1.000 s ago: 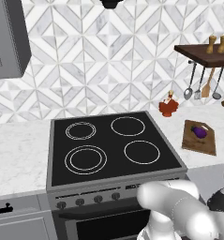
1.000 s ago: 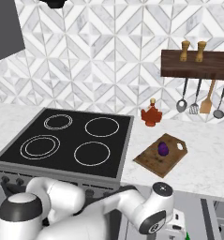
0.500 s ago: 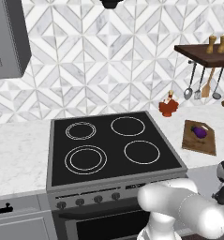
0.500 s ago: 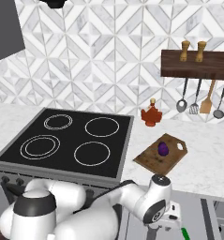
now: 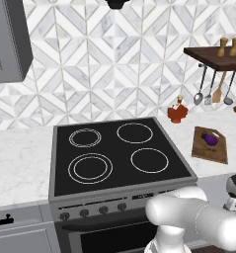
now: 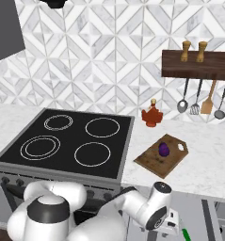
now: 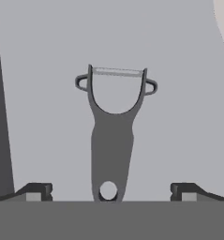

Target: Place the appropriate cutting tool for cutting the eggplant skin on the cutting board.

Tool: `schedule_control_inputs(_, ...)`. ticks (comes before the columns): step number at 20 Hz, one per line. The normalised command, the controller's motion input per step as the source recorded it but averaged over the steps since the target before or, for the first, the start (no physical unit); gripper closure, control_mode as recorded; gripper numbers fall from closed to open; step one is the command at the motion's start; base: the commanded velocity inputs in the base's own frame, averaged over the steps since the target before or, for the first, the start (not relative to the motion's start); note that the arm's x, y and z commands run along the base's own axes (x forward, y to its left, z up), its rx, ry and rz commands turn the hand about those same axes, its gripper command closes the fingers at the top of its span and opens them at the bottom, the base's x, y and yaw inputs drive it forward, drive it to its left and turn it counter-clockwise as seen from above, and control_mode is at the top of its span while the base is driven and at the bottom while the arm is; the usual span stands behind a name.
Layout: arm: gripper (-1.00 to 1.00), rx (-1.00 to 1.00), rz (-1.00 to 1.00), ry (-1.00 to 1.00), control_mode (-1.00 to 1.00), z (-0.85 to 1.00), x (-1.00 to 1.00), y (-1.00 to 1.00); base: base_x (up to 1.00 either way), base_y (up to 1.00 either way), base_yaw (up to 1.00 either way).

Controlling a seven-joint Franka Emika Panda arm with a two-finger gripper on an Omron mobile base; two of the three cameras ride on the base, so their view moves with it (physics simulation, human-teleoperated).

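A marble desk [image 6: 212, 164] beside the stove [image 6: 67, 146] carries the cutting board [image 6: 156, 159] with the eggplant [image 6: 164, 149] on it, to the right. Low at the near right, the open jaws straddle the peeler [image 7: 114, 136], which lies on a grey surface, not yet gripped. Closing on its handle seems next. No writing is readable.

Lighting was flat and even, pretty bright, rendered look; no real glare, barely any shadows; base views came out soft, hand view looked crisper.
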Motion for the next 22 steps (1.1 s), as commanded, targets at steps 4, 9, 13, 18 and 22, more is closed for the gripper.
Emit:
schedule_control_inputs(4, -1.00, 0.00, 0.00, 0.00, -1.00, -0.32, 0.02, 0.03, 0.00, 0.00, 0.00)
schedule_control_inputs(9, -1.00, 0.00, 0.00, 0.00, -1.00, -0.28, 0.10, 0.09, 0.00, 0.00, 0.00)
schedule_control_inputs(13, -1.00, 0.00, 0.00, 0.00, -1.00, -0.29, 0.09, 0.06, 0.00, 0.00, 0.00)
schedule_control_inputs(18, 1.00, 0.00, 0.00, 0.00, -1.00, -0.30, 0.04, 0.04, 0.00, 0.00, 0.00)
schedule_control_inputs(22, 1.00, 0.00, 0.00, 0.00, -1.00, -0.24, 0.01, 0.07, 0.00, 0.00, 0.00)
